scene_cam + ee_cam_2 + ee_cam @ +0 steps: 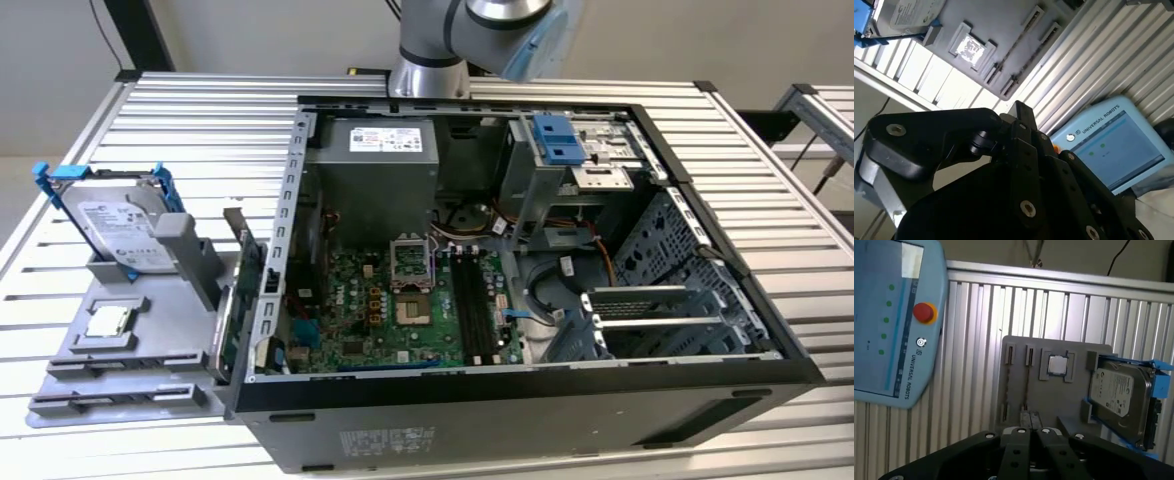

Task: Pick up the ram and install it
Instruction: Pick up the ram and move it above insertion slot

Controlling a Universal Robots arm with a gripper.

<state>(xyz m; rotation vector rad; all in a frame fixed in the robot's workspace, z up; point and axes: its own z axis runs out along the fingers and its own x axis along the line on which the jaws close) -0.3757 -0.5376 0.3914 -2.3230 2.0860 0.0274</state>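
Note:
The ram (pixel 243 250) is a thin dark stick standing on edge in the grey parts holder (pixel 147 345), on the exterior view's left of the open computer case (pixel 534 400). In the first wrist view the ram (pixel 1026 385) is a narrow line running between two slot blocks of the holder (pixel 1054 400). My gripper (pixel 1028 416) hangs high above the holder, its black fingers (pixel 1019 440) pressed together and holding nothing. The second wrist view has the gripper (pixel 1019 107) pointing toward the holder (pixel 999 25). The motherboard's memory slots (pixel 470 295) lie beside the processor socket.
On the holder rest a silver hard drive in blue brackets (pixel 120 225) and a small square processor chip (pixel 107 320). A light blue teach pendant (pixel 894 320) lies on the slatted metal table (pixel 174 120). The arm (pixel 454 40) rises behind the case.

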